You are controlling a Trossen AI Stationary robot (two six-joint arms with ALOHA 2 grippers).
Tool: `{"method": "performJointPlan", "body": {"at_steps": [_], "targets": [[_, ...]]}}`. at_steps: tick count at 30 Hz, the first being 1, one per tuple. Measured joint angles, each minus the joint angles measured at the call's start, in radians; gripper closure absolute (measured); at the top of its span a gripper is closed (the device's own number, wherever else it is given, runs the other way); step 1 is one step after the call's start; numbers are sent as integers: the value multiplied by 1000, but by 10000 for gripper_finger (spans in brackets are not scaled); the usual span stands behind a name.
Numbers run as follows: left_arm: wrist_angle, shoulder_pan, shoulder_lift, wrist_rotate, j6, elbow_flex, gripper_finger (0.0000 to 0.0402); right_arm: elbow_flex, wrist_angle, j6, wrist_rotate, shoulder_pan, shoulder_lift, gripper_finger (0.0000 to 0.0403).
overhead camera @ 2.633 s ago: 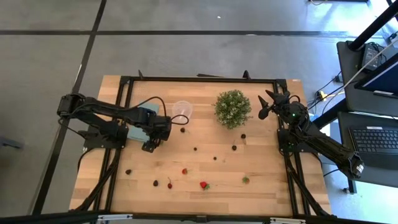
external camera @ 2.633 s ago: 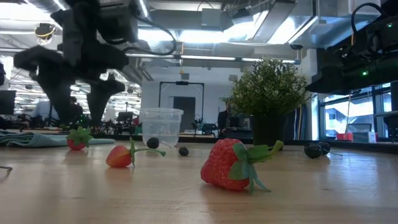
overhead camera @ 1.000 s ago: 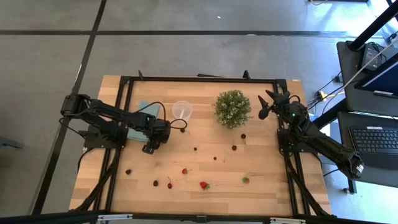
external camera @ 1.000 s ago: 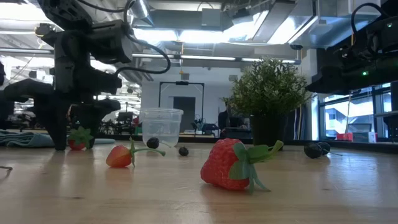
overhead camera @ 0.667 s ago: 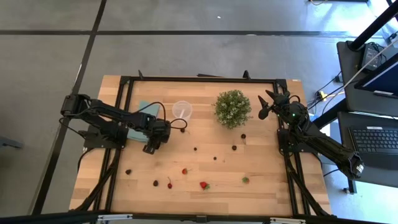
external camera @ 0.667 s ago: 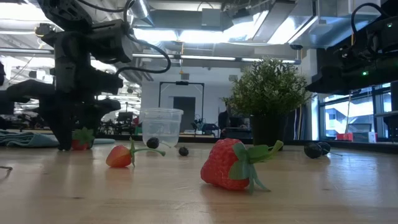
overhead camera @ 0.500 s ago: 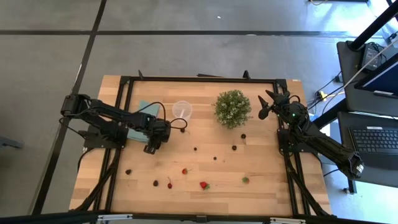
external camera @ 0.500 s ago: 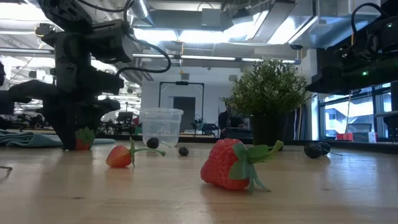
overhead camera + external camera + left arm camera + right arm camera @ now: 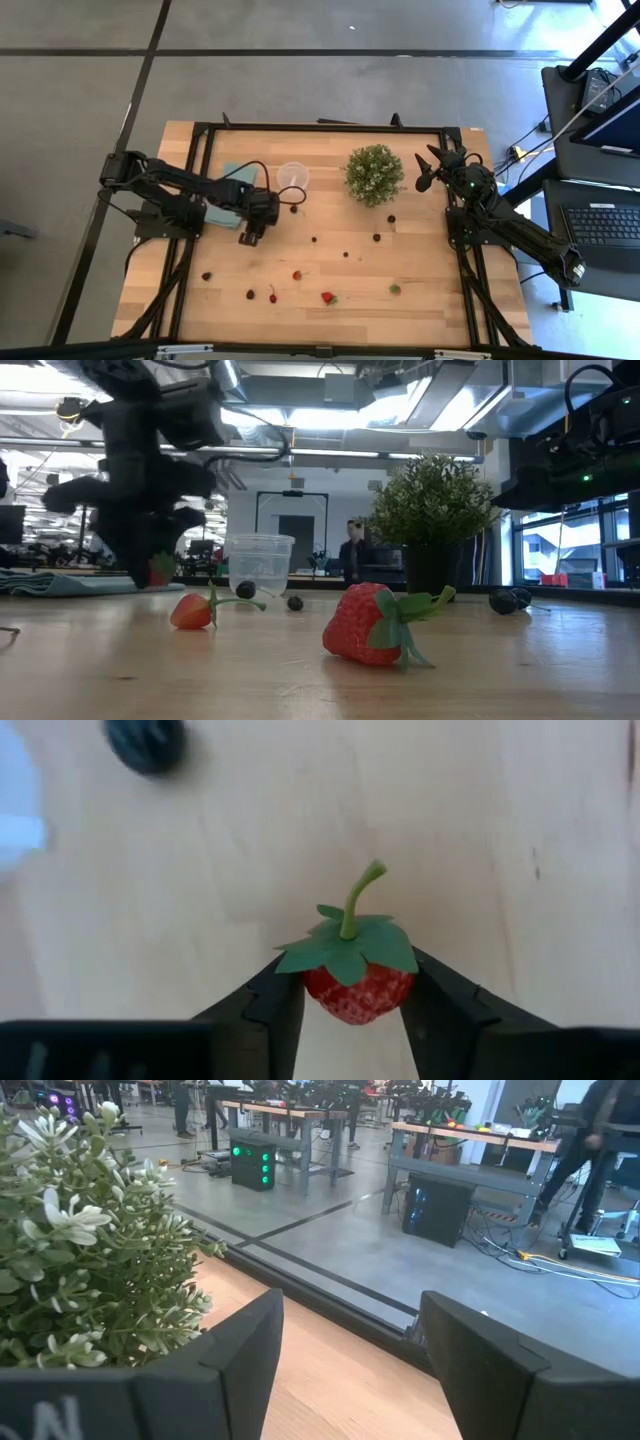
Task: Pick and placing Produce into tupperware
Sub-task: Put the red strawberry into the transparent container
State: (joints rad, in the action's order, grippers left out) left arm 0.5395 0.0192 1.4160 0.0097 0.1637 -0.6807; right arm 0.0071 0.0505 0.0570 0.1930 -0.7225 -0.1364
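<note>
Your left end effector [image 9: 352, 1000] is clamped on a strawberry [image 9: 357, 982] just above the tabletop [image 9: 420, 260], near the tupperware [image 9: 292, 177]. Your right end effector [image 9: 350, 1350] waits spread wide, empty, beside the plant [image 9: 374, 174].

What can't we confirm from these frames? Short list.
- Whether the strawberry in the left tool has left the table: the wrist view gives no height, and the low view is motion-blurred around it.
- Contents of the tupperware: too small in the high view. The low view shows a dark berry at the cup, inside or in front unclear.
- The plant is cut off by the right wrist view's edge, behind the open right tool.
</note>
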Motion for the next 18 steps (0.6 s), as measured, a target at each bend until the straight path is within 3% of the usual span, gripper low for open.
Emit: {"method": "performJointPlan", "body": {"at_steps": [12, 18], "targets": [[163, 161, -62, -153, 133, -227, 264, 0, 0, 0, 0, 0, 0, 164], [91, 264, -69, -158, 210, -335, 269, 0, 0, 1, 0, 0, 0, 164]]}}
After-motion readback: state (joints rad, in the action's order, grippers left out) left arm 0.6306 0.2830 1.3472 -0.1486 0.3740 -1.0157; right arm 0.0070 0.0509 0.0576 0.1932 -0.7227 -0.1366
